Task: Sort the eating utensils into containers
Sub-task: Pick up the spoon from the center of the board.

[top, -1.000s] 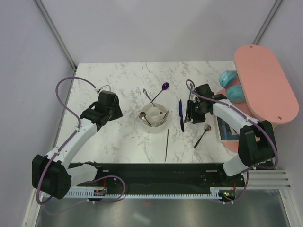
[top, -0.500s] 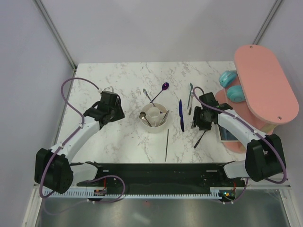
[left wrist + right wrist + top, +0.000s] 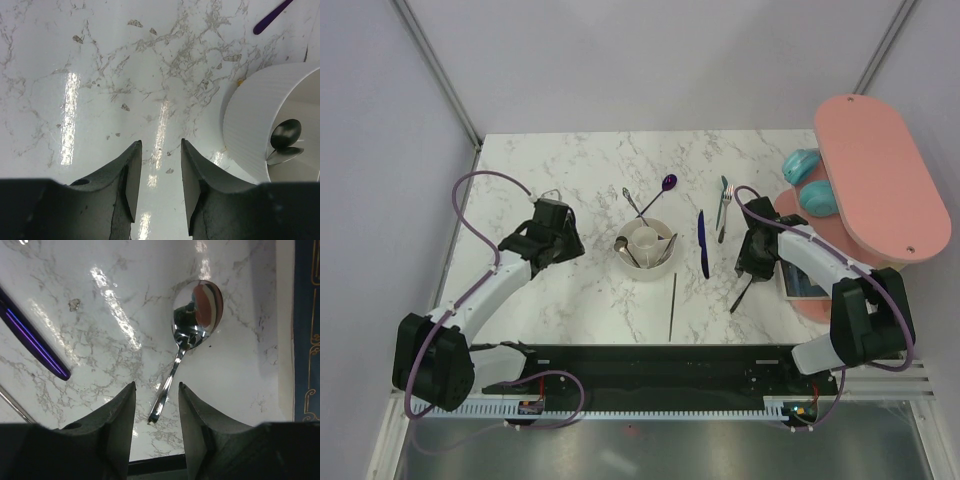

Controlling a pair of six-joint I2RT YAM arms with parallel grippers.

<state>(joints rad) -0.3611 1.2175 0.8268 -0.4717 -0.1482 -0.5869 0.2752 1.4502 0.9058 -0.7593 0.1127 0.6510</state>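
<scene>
The white round holder stands mid-table with two spoons in one ring section. My left gripper hangs open over bare marble just left of the holder's wall, nothing between its fingers. My right gripper is open and low, its jaws on either side of the handle of a silver spoon lying flat, not touching it. Loose on the table are a purple spoon, a silver fork, a dark blue stick, a black stick and a teal knife.
The large pink oval board overhangs the table's right side, with two teal objects at its left edge. A blue-bordered flat item lies just right of the silver spoon. A dark rail runs along the near edge.
My right gripper has moved right and towards the near edge, from beside the dark blue stick to over the silver spoon, and its jaws have narrowed. My left gripper shifted slightly.
</scene>
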